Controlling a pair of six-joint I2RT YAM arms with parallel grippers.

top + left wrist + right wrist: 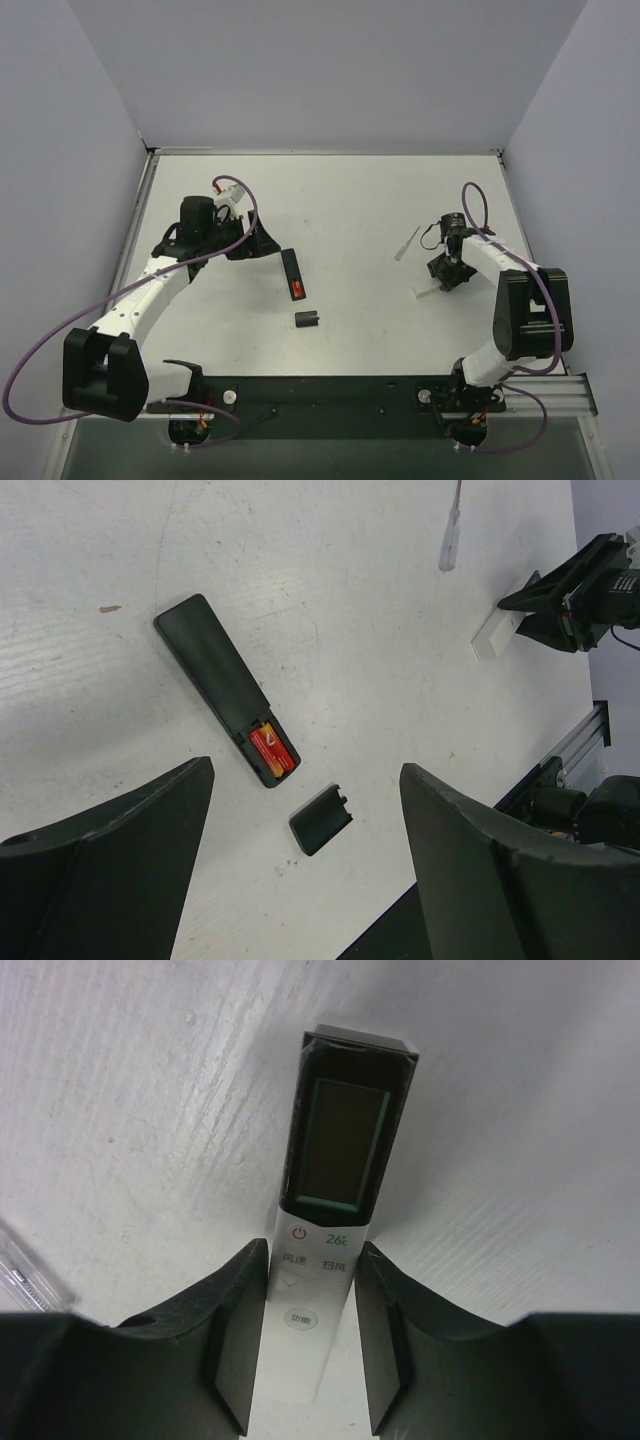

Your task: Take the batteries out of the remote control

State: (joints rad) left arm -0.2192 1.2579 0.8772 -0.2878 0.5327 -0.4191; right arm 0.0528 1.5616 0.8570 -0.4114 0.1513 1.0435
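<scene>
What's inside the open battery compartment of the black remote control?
Red batteries sit in the open end of the black remote control. What lies beneath them is covered.

Batteries [272, 750] lie in the remote's [215, 665] near end, its cover [321, 820] just before it; well right, a second remote [330, 1210] sits between my right fingers [235, 1330].

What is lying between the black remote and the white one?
Nothing: in the top view only bare table separates the black remote and the white remote. The lid lies off that line.
</scene>
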